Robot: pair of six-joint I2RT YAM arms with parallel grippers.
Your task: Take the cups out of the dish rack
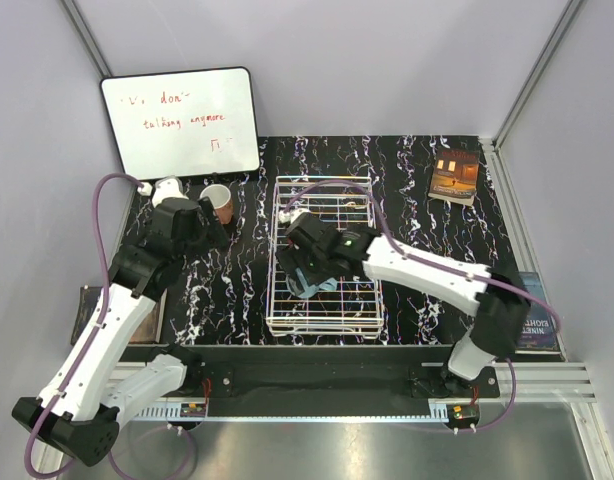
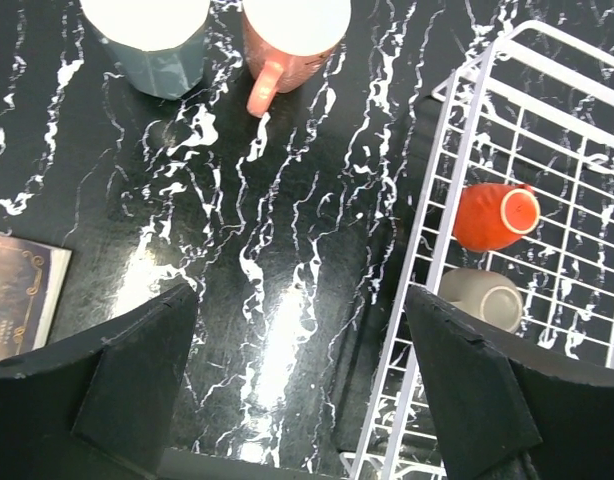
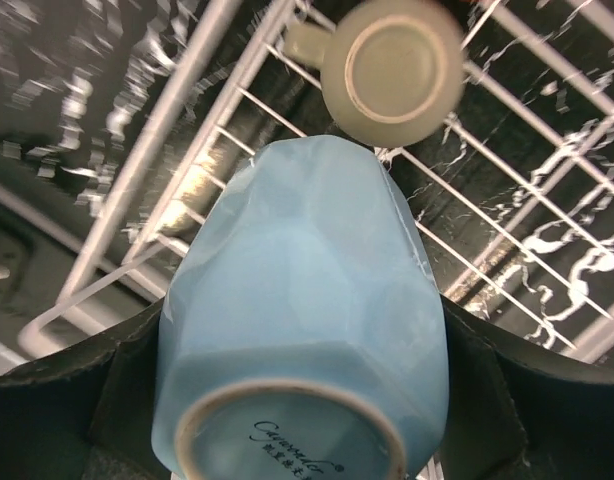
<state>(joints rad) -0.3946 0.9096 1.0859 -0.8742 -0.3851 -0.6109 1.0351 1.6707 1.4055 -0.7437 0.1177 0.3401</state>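
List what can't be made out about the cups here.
- Light blue cup: handle unseen; the right wrist view shows only side and base, and the right gripper covers it in the top view.
- Dark grey cup and salmon mug: cut off by the left wrist view's top edge.
- Taupe mug: inside hidden in the right wrist view; its base faces the camera.
- Book: cut by the left wrist view's left edge.

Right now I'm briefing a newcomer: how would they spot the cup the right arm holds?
Find the white wire dish rack mid-table. There the right fingers clamp a light blue, faceted mug; its neighbours are a taupe mug and a red mug.
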